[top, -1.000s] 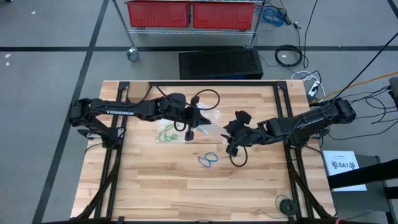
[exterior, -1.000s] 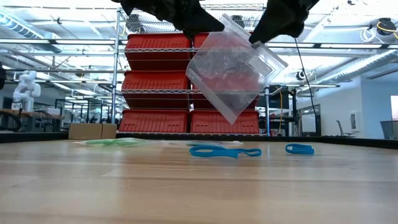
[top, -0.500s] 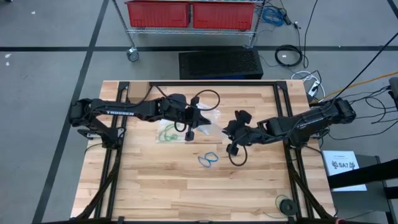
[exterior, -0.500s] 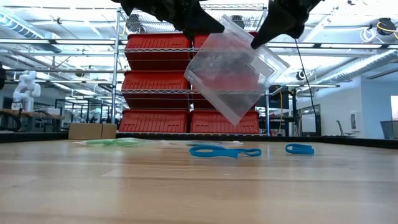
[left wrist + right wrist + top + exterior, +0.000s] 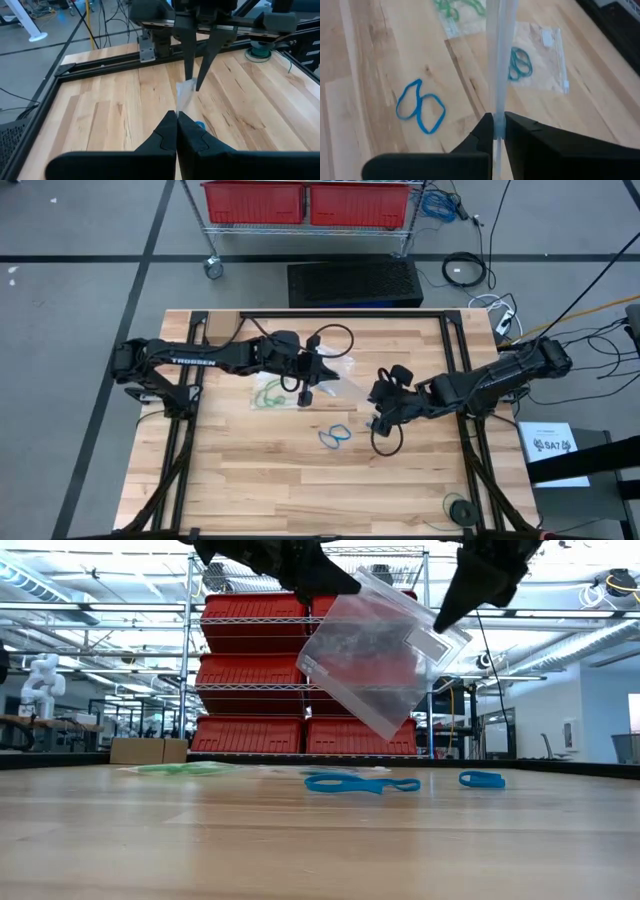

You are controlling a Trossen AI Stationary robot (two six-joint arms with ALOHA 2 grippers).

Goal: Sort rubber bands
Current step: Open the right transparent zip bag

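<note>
A clear flat zip bag [image 5: 372,658] hangs in the air between my two grippers, tilted. My left gripper [image 5: 348,584] is shut on its upper left corner; my right gripper [image 5: 442,624] is shut on its upper right corner. From above, the left gripper [image 5: 320,375] and the right gripper [image 5: 375,398] stand over the table's middle. Two bright blue rubber bands [image 5: 335,435] lie loose on the wood below the bag. Green bands [image 5: 270,393] lie on a clear bag at the left. Teal bands [image 5: 520,62] lie in another clear bag. My left gripper pinches the bag's zip-end corner [image 5: 352,590] between its two fingers, coming from above and the left. The bag hangs below it, clear of the table. My right gripper pinches the zip strip's other corner [image 5: 448,632], the bag's edge [image 5: 497,117] standing between its fingers. It comes slanting down from the right.
A flat clear bag [image 5: 542,60] and the bag under the green bands [image 5: 460,20] lie on the table beyond the blue bands [image 5: 420,110]. A black cable loop [image 5: 385,442] hangs by the right gripper. A small dark roll [image 5: 460,510] sits near the near right corner.
My right gripper has gone toward the table's right and near edge, now shut on its corner. The bag has hardly moved; the gripper has gone along its edge toward the corner. The left gripper has kept still.
</note>
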